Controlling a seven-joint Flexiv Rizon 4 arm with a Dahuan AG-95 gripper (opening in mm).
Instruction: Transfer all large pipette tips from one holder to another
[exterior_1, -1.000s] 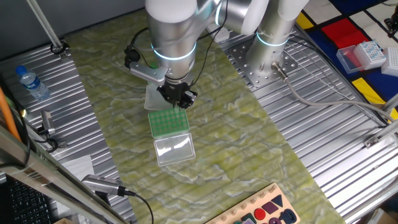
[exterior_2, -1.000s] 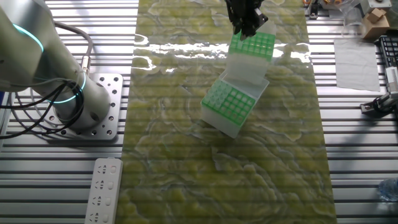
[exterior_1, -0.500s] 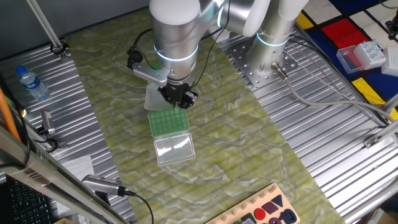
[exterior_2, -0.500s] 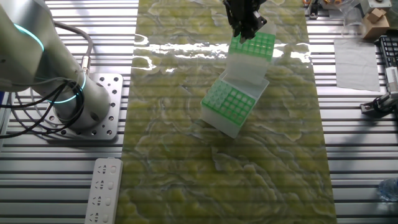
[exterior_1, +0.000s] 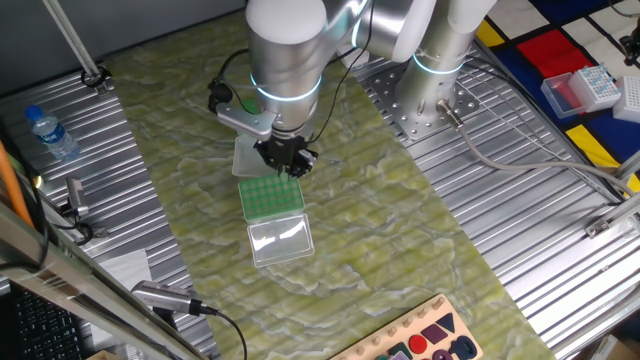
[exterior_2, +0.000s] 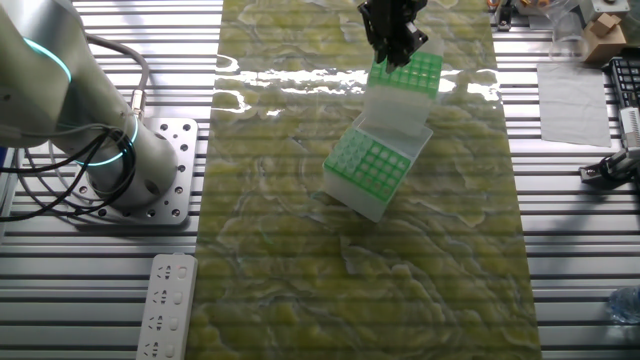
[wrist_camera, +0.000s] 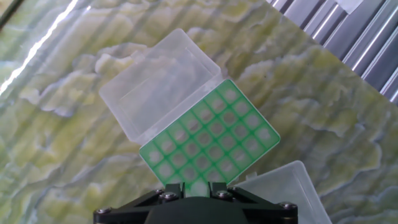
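A green-topped holder (wrist_camera: 211, 140) fills the middle of the hand view, its clear lid (wrist_camera: 158, 81) hinged open at the upper left. Its holes look pale, and I cannot pick out single large pipette tips. My gripper (wrist_camera: 195, 186) hovers just over this holder's near edge. Only the finger roots show, a narrow gap apart, and what lies between them is blurred. From one fixed view, the gripper (exterior_1: 288, 165) hangs over the far end of the green holder (exterior_1: 272, 197). In the other fixed view, the gripper (exterior_2: 397, 50) is above the far holder (exterior_2: 412, 72), with a second green holder (exterior_2: 370, 168) nearer.
A second clear lid (wrist_camera: 286, 186) lies at the lower right of the hand view. A water bottle (exterior_1: 48, 132) stands at the left, small boxes (exterior_1: 580, 88) at the far right, a shape board (exterior_1: 420, 340) at the front. The arm base (exterior_2: 100, 150) is right of the mat.
The gripper has come down slightly above the holder. The holders and lids have not moved.
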